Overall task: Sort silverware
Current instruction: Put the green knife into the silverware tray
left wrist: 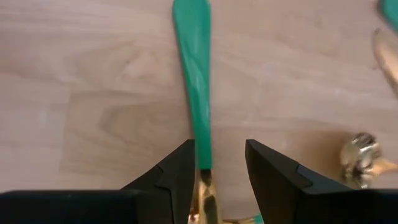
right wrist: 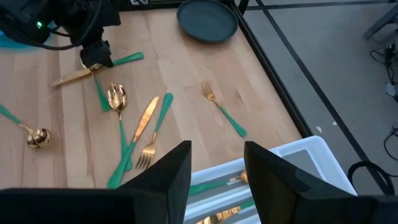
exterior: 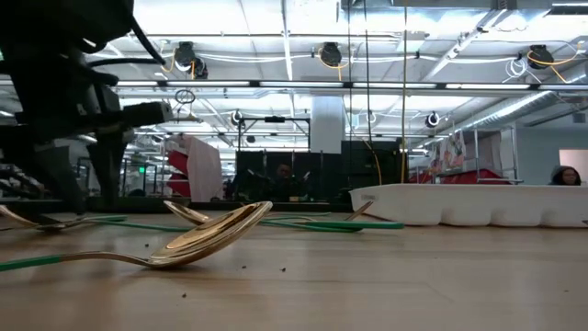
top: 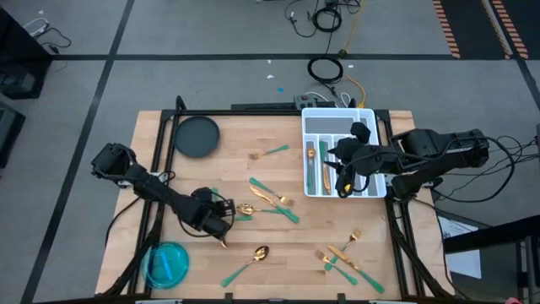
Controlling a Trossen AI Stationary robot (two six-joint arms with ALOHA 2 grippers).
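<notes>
L gripper (top: 221, 226) sits low at the table's 8 o'clock area, jaws part open and straddling a green-handled piece (left wrist: 194, 74); the left wrist view shows the handle running between the fingertips (left wrist: 180, 171), but whether they pinch it can't be told. A spoon (top: 245, 209) lies just beside it at 2 o'clock.

R gripper (top: 343, 184) hangs over the white divided tray (top: 337, 114) at the table's 2 o'clock corner, jaws part open w/ nothing between them. A few pieces (top: 323, 173) already lie in the tray's compartments.

Rest of the silverware is scattered on the wood: a fork (top: 268, 153) near 12 o'clock, a knife and fork (top: 274, 198) crossed at centre, a spoon (top: 246, 265) at 6 o'clock, a pile (top: 344, 257) at 5 o'clock.

Around: dark plate (top: 197, 136) at 11 o'clock, blue bowl (top: 167, 262) at 7 o'clock, both well apart from the cutlery. Nothing blocks either gripper.
</notes>
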